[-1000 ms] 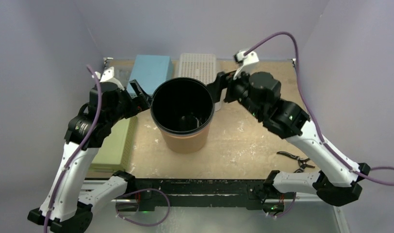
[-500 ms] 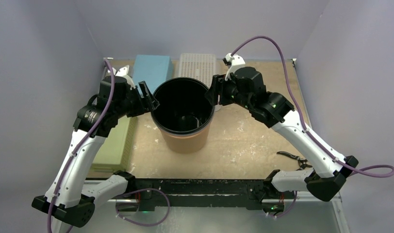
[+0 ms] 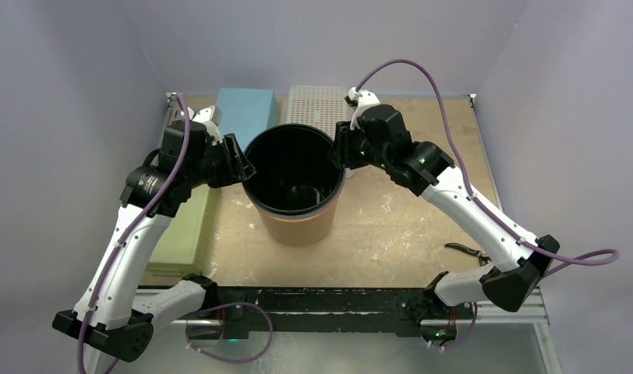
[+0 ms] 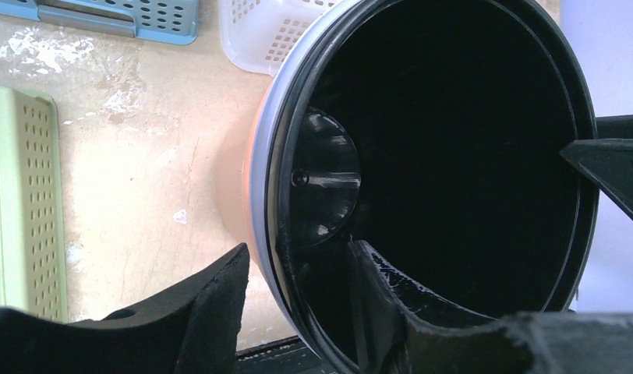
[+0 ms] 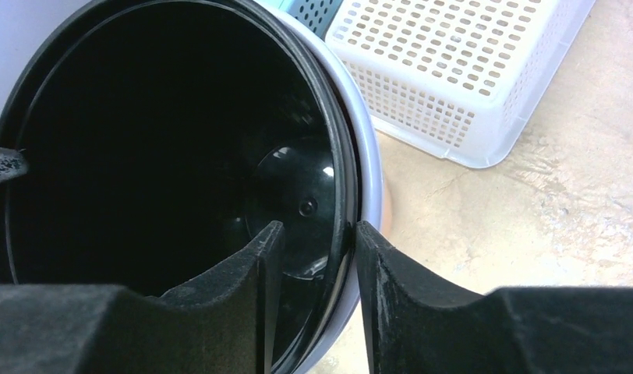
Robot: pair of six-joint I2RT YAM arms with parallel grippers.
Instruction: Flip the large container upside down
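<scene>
Tabletop [image 3: 391,226] from above: we see large container [image 3: 294,226] upright, left gripper [image 3: 239,160] and right gripper [image 3: 341,152] at opposite sides of its rim.
Left wrist: jaws half open, straddling rim, unclamped.
Right wrist: jaws half open, straddling rim, unclamped.

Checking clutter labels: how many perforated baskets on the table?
3: blue basket at the far edge, white basket right of it, green basket along the left edge. The large container may hide more.

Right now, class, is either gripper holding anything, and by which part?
The left gripper and right gripper each straddle the top rim of the large orange, black-lined container, on opposite sides; whether either grips it cannot be told.
</scene>
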